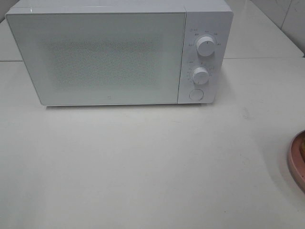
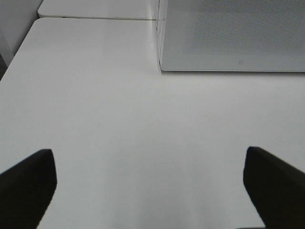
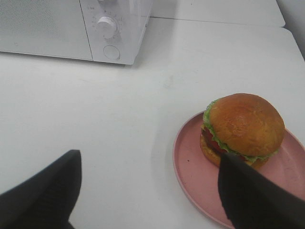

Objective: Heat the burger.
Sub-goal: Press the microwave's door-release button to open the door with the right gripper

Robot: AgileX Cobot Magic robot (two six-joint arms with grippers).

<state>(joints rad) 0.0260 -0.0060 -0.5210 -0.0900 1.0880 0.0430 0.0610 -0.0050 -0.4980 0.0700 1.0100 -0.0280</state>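
The burger (image 3: 243,126), with a golden-brown bun, green lettuce and red tomato, sits on a pink round plate (image 3: 193,164) in the right wrist view. In the high view only the plate's edge (image 1: 296,162) shows at the far right. The white microwave (image 1: 95,57) stands at the back of the table with its door shut; it also shows in the left wrist view (image 2: 233,36) and the right wrist view (image 3: 47,26). My right gripper (image 3: 147,191) is open, its fingers apart, one finger (image 3: 252,195) just in front of the burger. My left gripper (image 2: 152,186) is open over bare table.
The microwave has two knobs (image 1: 206,46) (image 1: 200,75) and a round door button (image 1: 196,94) on its right panel. The white table (image 1: 143,162) spreads in front of it. A seam between table tops (image 1: 267,58) runs behind.
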